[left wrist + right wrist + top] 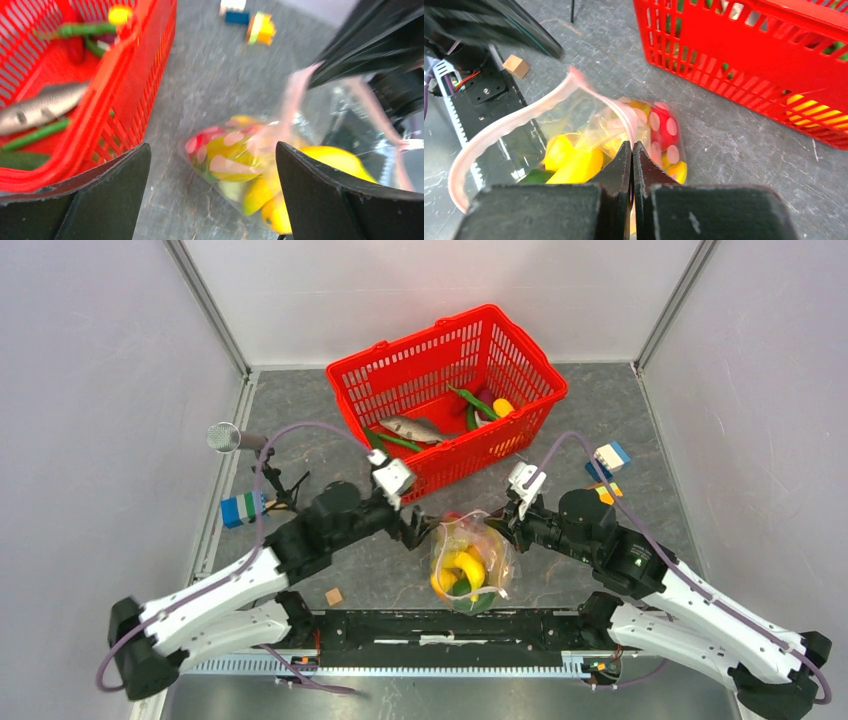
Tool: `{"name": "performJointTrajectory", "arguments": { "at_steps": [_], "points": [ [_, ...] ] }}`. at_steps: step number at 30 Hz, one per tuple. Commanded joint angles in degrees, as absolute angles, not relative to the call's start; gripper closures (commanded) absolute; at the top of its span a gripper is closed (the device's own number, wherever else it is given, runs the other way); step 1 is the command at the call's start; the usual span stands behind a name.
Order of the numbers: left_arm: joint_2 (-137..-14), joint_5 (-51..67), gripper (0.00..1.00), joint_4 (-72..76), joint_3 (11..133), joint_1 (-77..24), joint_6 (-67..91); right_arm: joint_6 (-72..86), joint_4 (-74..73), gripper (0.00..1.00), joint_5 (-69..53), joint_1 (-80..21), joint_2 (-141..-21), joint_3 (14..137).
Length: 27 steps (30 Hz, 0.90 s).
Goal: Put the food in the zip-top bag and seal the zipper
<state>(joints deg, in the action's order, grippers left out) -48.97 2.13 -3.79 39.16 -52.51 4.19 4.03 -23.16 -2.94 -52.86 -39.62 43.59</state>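
Note:
The clear dotted zip-top bag lies on the grey table between both grippers, with yellow, red and green food inside. Its mouth gapes, and the pale pink zipper forms an open loop. My right gripper is shut on the zipper strip at the bag's right side; it also shows in the top view. My left gripper is wide open and empty, and the bag shows past its fingers. In the top view the left gripper is at the bag's left edge.
The red mesh basket stands behind the bag, holding a toy fish, green pods and a yellow piece. A wooden cube lies front left. Coloured bricks sit at the right and left.

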Motion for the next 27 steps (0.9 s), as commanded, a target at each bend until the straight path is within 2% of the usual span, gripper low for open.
{"name": "performJointTrajectory", "arguments": {
  "at_steps": [1, 6, 10, 18, 24, 27],
  "points": [
    [-41.70, 11.06, 0.00, -6.45, 43.25, -52.47, 3.95, 0.74, -21.18, 0.98, -8.13, -52.99, -41.27, 46.49],
    [-43.20, 23.36, 0.00, -12.41, 46.58, -52.47, 2.14, -0.98, -19.35, 0.98, -13.38, -52.95, -42.59, 47.25],
    [-49.25, 29.26, 0.00, -16.07, 50.45, -52.47, 0.18, -1.75, -18.37, 0.98, -19.60, -53.04, -43.64, 47.94],
    [-55.57, 26.33, 0.10, -16.62, 52.21, -52.47, -3.44, -2.77, -18.40, 0.98, -24.04, -53.01, -43.65, 48.60],
    [-54.45, 24.17, 0.44, -17.08, 51.39, -52.43, -4.72, -2.92, -19.65, 0.98, -23.06, -53.00, -43.09, 49.15],
    [-55.33, 24.17, 0.58, -17.35, 51.45, -52.47, -4.88, -2.26, -19.13, 0.98, -23.24, -52.99, -42.40, 48.40]
  ]
}}
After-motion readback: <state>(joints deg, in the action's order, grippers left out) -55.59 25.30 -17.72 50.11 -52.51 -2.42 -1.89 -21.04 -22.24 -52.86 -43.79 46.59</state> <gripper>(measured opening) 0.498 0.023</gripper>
